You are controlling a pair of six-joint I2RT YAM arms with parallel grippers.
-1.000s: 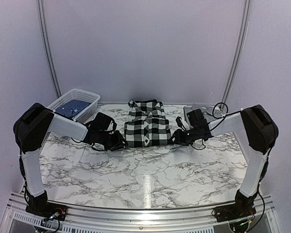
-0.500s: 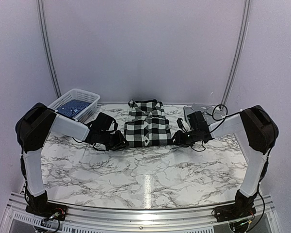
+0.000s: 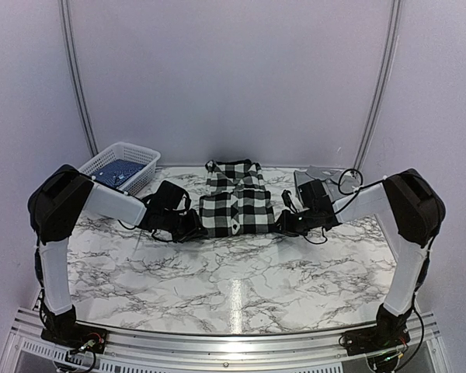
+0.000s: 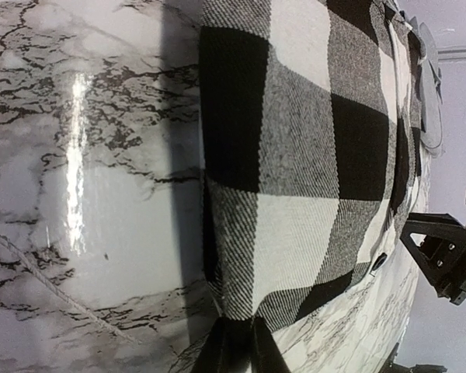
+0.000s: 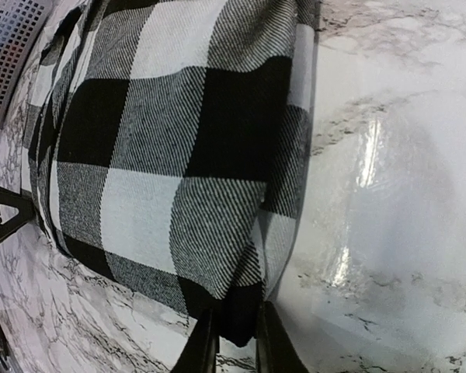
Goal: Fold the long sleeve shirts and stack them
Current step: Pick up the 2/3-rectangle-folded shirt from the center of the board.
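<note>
Gripping is applied at both near hem corners of the soft black-and-white large-check long sleeve shirt (image 3: 234,203). The shirt is laid flat at the centre of the top view, toward the far side of the white, grey-veined marble-pattern table (image 3: 233,272). The collar is pointed at the back wall and no sleeve is seen spread outward, so a narrow rectangle is presented. This is judged to be the shape required before a lengthwise fold.

The left gripper (image 3: 193,230) is set at the lower left corner of the cloth and the right gripper (image 3: 286,225) at the lower right corner. Both arms are kept low and nearly level with the table, presumably so that one finger of each pair is slid beneath the hem.

In the left wrist view the dark fingers (image 4: 211,353) are seen at the bottom edge, clenched on the cloth corner. In the right wrist view the fingers (image 5: 204,348) are drawn together at bottom centre, with the black corner square pinched between them.

The corners are held symmetrically, it is judged, so that the hem can be raised evenly and carried toward the collar without skew. A pinch that takes only the upper layer is the likely fault.

A white plastic lattice basket (image 3: 123,159) holding blue cloth is stood at the upper left, well apart from the shirt
</note>
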